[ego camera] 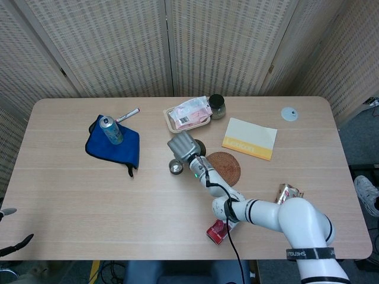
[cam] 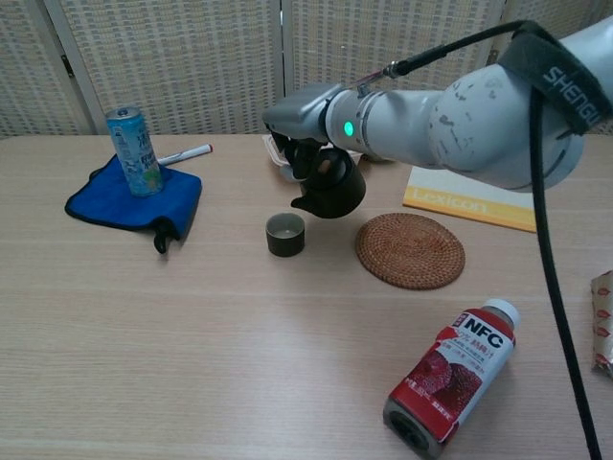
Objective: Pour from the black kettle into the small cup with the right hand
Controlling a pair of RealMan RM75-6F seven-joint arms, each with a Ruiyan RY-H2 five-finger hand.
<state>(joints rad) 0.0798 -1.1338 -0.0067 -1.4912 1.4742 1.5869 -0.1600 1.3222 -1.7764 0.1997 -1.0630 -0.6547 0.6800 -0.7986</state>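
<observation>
The right hand (cam: 308, 134) grips the rounded glossy black kettle (cam: 332, 189) above the small cylindrical cup (cam: 285, 234).

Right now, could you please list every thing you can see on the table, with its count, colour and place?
black kettle: 1, black, held tilted above the table, beside the cup
small cup: 1, dark, table centre
woven coaster: 1, brown, bare, right of cup
can: 1, teal, upright on cloth
cloth: 1, blue, left
marker: 1, white, behind cloth
food tray: 1, beige, back centre
jar: 1, dark lid, beside tray
booklet: 1, yellow, right
bottle: 1, red, lying front right
right hand: 1, grey, grips kettle
left hand: only the fingers show, at the lower left edge
</observation>
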